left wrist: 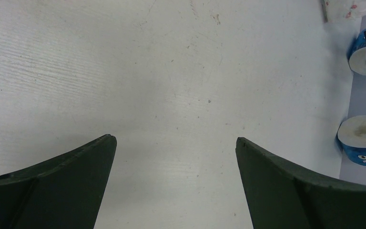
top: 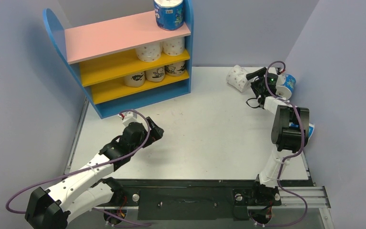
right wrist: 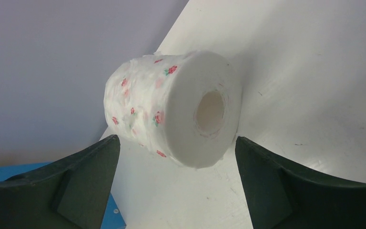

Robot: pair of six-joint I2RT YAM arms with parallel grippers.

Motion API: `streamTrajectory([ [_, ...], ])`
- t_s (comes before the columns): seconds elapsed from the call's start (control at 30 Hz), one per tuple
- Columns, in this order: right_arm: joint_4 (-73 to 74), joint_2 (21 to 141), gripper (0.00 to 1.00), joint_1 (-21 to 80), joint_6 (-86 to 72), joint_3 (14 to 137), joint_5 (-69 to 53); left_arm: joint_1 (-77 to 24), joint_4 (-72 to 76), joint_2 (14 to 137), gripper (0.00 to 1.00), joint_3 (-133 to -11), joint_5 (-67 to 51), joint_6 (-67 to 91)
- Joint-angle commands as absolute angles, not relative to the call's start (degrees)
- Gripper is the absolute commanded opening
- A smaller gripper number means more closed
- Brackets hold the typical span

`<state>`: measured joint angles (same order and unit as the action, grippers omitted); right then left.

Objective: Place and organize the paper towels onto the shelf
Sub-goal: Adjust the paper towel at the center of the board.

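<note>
Open right gripper [right wrist: 176,140] faces a sideways paper towel roll [right wrist: 171,107].
Centre the roll, seemingly near the wall [right wrist: 38,71], before closing; left gripper [left wrist: 175,138] open, empty.

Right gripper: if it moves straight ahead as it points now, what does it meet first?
Probably the white flowered roll, lying on its side straight ahead of the right gripper; depth is unclear.

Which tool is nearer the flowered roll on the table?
Right. The right tool faces the flowered roll up close; the left tool is far off by the shelf.
</note>
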<state>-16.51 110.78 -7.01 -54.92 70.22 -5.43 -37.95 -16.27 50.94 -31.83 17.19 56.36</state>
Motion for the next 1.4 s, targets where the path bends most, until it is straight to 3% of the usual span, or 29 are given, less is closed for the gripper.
streamTrajectory([
  [0.0,-22.7,113.9,0.86,-6.9,-55.6,74.4,-8.3,-38.3,-13.3,50.7,0.96,-31.9,18.4,55.2],
  [0.4,-30.2,119.8,0.87,-7.0,-58.2,76.8,-10.6,-38.3,-4.7,44.5,0.96,-26.5,18.7,53.2],
  [0.63,-33.3,122.6,0.81,-6.9,-59.4,77.6,-12.2,-38.4,-3.2,44.1,0.96,-25.9,19.5,53.1],
  [0.97,-41.9,125.3,0.64,-7.6,-62.3,76.3,-14.8,-38.3,-0.9,43.7,0.97,-24.6,19.6,52.8],
  [1.37,-49.8,123.7,0.34,-7.7,-65.3,71.4,-14.9,-38.4,-0.9,44.6,0.96,-24.9,19.4,53.6],
])
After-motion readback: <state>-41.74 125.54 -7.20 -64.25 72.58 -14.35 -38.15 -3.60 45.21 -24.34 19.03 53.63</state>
